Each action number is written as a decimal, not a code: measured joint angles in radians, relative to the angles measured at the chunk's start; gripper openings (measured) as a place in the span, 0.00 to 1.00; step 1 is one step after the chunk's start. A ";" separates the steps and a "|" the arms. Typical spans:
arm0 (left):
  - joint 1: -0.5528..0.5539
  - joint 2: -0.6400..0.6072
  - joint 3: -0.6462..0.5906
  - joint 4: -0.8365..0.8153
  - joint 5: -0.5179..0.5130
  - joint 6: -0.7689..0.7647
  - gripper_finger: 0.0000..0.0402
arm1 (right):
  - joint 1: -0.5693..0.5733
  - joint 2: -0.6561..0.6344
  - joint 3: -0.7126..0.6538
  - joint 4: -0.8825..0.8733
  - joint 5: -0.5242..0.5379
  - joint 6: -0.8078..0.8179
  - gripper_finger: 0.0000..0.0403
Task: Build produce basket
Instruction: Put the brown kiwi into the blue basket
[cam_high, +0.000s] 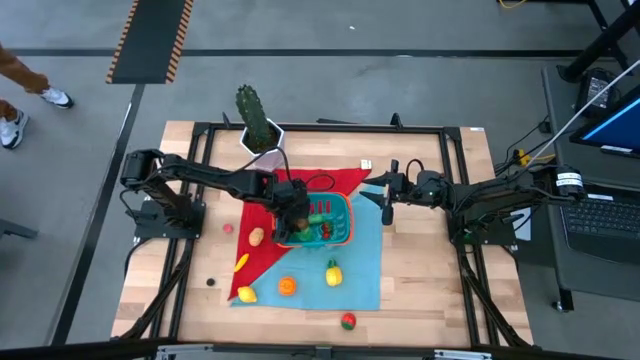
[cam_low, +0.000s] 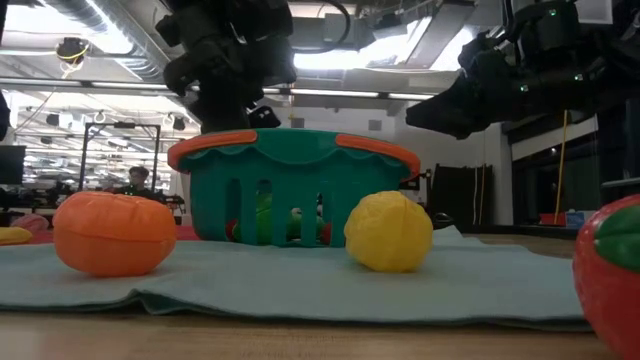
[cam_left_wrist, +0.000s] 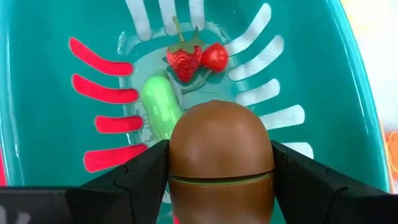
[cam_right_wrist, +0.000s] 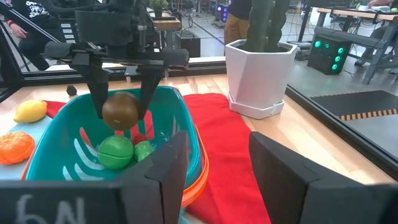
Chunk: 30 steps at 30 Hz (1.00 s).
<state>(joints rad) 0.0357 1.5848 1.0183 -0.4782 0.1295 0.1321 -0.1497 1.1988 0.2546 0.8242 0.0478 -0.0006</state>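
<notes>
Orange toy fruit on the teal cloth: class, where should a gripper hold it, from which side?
Across the widest middle of the orange toy fruit, coming straight down: it sits squat and round, clear of its neighbours, so fingers probably fit both flanks. The open right gripper is free.

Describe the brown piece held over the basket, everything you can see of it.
The brown piece is a smooth, rounded, egg-like toy that looks like plastic, with a thin green seam around it, as if two halves join there. The left gripper is shut on it, one dark finger on each side. It hangs just inside the teal basket, above the green pieces and the strawberry on the floor, touching none of them. No stem or leaf shows.
</notes>
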 joint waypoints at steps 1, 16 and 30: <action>-0.001 0.000 0.000 0.000 0.000 -0.010 0.62 | 0.000 0.000 0.000 0.000 0.000 0.000 0.43; -0.001 0.000 -0.001 -0.001 -0.004 -0.072 0.62 | 0.000 0.000 0.000 -0.026 0.000 0.000 0.43; -0.001 0.000 -0.002 0.018 -0.070 -0.024 0.62 | 0.000 0.000 0.000 -0.026 0.000 0.000 0.43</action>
<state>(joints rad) 0.0345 1.5845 1.0168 -0.4606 0.0599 0.1085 -0.1493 1.1992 0.2546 0.7981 0.0477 -0.0002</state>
